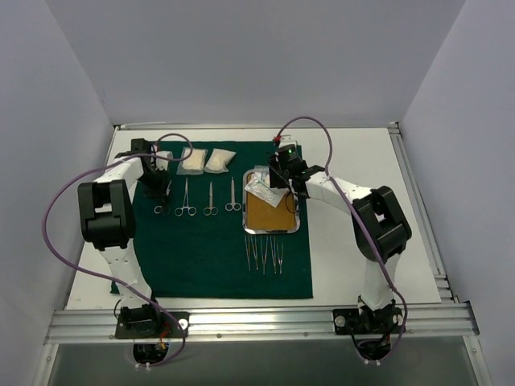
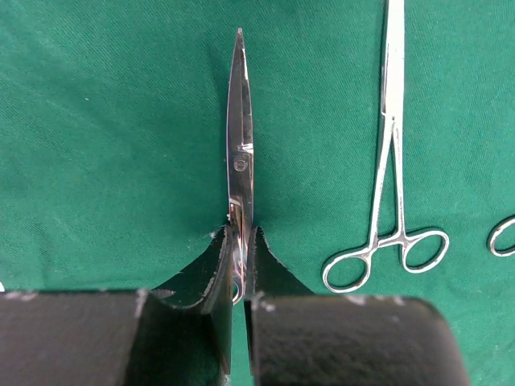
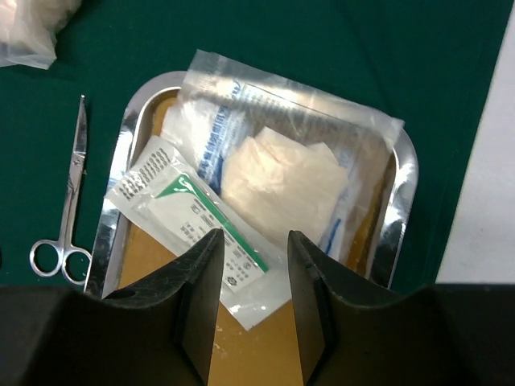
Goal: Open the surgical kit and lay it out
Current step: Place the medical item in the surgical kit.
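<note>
Green cloth (image 1: 209, 269) lies unfolded and flat on the desk (image 1: 362, 161), so the opening step appears complete.

Farthest left of the steel tray (image 1: 272, 232), the left claw (image 2: 239, 241) is pressed together on a scissor-like instrument (image 2: 240, 137), pinching its shank just ahead of the rings. The blade appears to lie along the cloth at the left end of the row.

Between that instrument and the tray, three ring-handled tools (image 1: 211, 199) lie parallel and evenly spaced. Off the tray's far-left corner, gauze pads (image 1: 208, 159) sit side by side. Just off the tray's near edge, tweezers (image 1: 264, 253) lie in a neat row.

The tray itself holds clear packets (image 3: 282, 173), overlapping and not yet laid out. These look to be the remaining work.

The right claw (image 3: 251, 265) hovers over the tray with its jaws spread partway and a green-marked packet (image 3: 193, 213) beneath the gap. No grip is evident, and contact cannot be confirmed.
</note>
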Tool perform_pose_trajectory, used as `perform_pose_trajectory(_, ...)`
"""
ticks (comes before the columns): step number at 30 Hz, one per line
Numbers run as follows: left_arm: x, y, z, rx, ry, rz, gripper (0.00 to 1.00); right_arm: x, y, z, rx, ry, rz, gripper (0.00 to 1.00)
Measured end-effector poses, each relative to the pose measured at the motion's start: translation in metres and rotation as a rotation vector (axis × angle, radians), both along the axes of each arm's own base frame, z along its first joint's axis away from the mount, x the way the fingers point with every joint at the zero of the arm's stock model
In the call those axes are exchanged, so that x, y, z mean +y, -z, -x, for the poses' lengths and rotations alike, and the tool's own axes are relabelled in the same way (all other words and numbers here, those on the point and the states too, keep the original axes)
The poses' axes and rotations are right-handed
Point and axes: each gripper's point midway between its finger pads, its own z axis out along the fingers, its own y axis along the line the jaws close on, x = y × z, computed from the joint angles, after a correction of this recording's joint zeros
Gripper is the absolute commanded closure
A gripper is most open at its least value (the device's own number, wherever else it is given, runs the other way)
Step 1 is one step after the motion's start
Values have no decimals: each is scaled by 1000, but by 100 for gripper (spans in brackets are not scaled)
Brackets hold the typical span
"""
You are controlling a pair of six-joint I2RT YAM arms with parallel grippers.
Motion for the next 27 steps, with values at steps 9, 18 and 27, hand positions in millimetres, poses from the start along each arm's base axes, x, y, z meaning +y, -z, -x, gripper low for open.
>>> perform_pose_trajectory(9,-1,2,2,10,-48,14,98,22,9,-8,20,-129,-1,62)
perform_pose_trajectory(18,0,2,1,12,-80,25,75,42,31,-12,50,-269,6,56)
perform_pose_trajectory(27,-2,1,3,17,-89,33,66,44,40,-14,54,-327,39,59)
